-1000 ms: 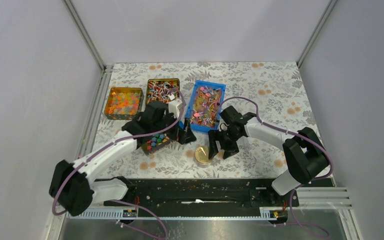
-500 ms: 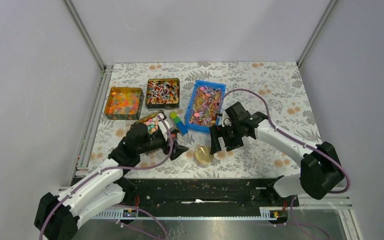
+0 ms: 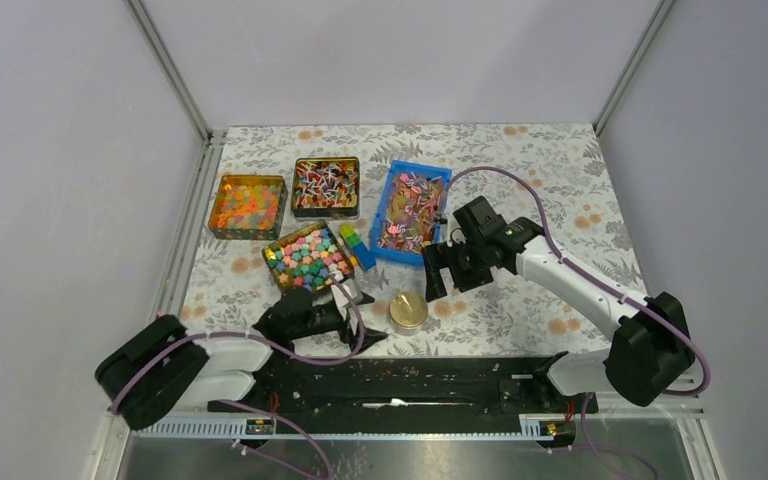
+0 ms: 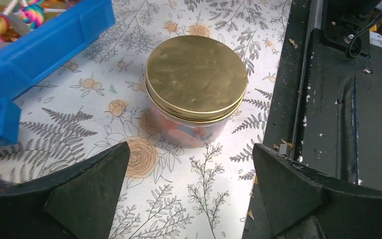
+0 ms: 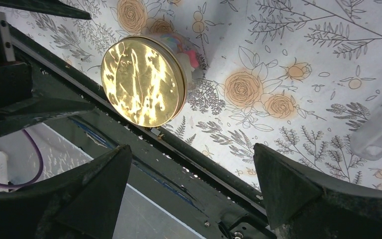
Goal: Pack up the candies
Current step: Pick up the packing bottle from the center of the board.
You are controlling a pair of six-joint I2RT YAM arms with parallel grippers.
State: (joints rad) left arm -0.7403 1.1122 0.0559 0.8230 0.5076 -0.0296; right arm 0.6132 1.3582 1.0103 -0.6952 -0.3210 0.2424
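The left gripper (image 3: 364, 318) has drawn back from the trays to the bench's near edge and sits low at 9 o'clock of the jar (image 3: 408, 310), jaws wide and empty. The right gripper (image 3: 452, 274) has lifted off toward 2 o'clock, jaws wide too. The gold lid (image 4: 195, 77) is on, and candies (image 4: 186, 133) seem to show through the wall, so this jar looks packed. More lie in the blue bin (image 3: 389, 205) at 12 o'clock.
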